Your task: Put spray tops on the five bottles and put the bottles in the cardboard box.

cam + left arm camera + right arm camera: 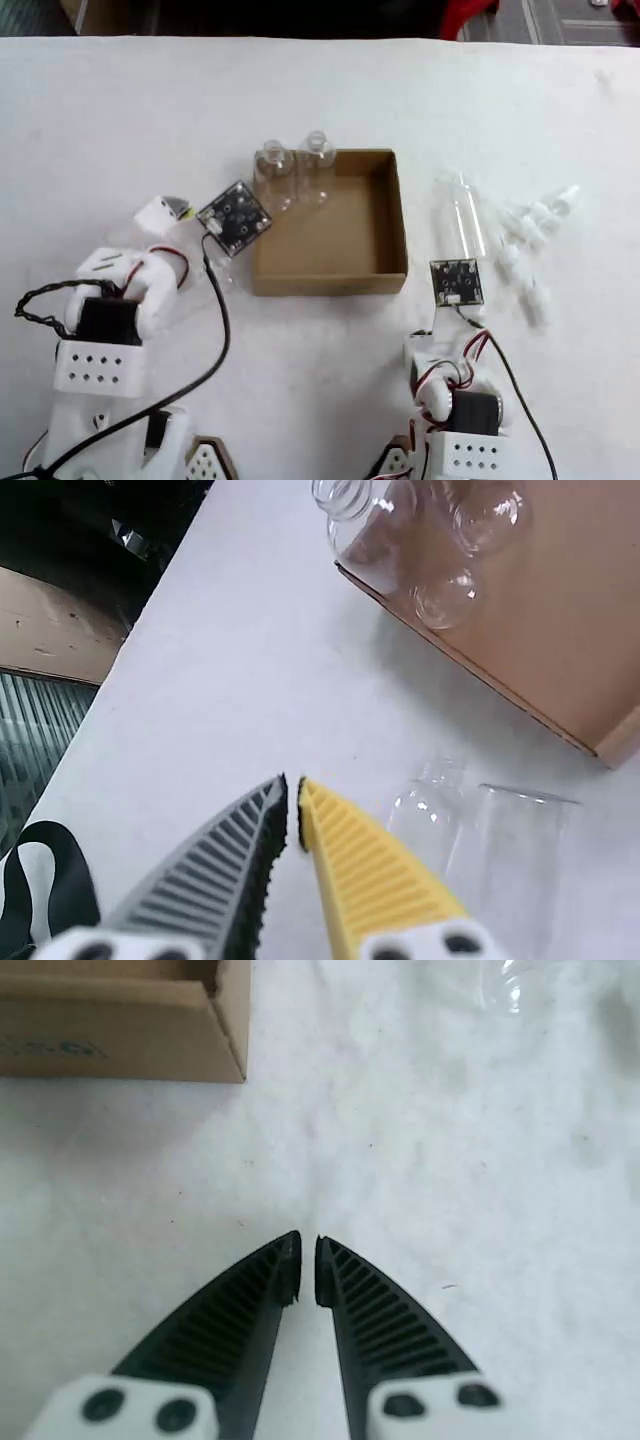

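Note:
The cardboard box [385,215] sits open at the table's middle. Two clear bottles [273,176] [317,165] stand without tops against its far left corner. A third bottle [465,215] lies on its side to the right of the box. Several white spray tops [535,235] lie scattered further right. My left gripper [292,785] is shut and holds nothing, low over the table left of the box, with another clear bottle [470,830] lying just beside it. My right gripper [307,1260] is shut over bare cloth, near the box's front right corner [130,1020].
A white cloth covers the table [330,90]. The left arm's black cable [215,330] loops across the front left. The table's left edge and a dark floor [60,570] appear in the left wrist view.

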You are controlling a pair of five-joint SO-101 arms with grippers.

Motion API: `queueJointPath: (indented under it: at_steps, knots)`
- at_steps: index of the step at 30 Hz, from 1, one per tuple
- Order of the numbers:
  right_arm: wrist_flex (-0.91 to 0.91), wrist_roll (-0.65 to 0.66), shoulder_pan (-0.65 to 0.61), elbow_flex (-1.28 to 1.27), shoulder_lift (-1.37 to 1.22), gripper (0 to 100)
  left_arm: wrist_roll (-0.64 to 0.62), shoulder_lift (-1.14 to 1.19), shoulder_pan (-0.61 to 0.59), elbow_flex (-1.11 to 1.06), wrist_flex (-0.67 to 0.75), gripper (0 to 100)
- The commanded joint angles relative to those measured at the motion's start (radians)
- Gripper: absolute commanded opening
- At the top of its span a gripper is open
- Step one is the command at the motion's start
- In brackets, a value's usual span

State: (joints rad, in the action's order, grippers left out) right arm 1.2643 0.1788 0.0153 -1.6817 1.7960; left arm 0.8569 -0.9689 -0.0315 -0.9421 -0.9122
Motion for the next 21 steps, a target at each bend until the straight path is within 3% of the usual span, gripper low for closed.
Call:
queueJointPath:
  at_steps: [1, 6, 12, 17, 21]
  knots:
    - [0.005, -0.005, 0.008, -0.009, 0.005, 1.6, 0.003, 0.025, -0.03, 0.051, 0.0, 2]
    - [0.005, -0.005, 0.008, -0.009, 0.005, 1.6, -0.044, 0.289, -0.105, 0.259, -0.094, 2]
    - [0.005, -0.005, 0.008, -0.009, 0.005, 1.6, -0.043, 0.615, -0.067, 0.525, -0.302, 2]
    - [0.005, -0.005, 0.008, -0.009, 0.005, 1.6, -0.035, 0.723, 0.01, 0.594, -0.319, 2]
    - [0.005, -0.005, 0.008, -0.009, 0.005, 1.6, 0.081, 0.8, 0.041, 0.598, -0.321, 2]
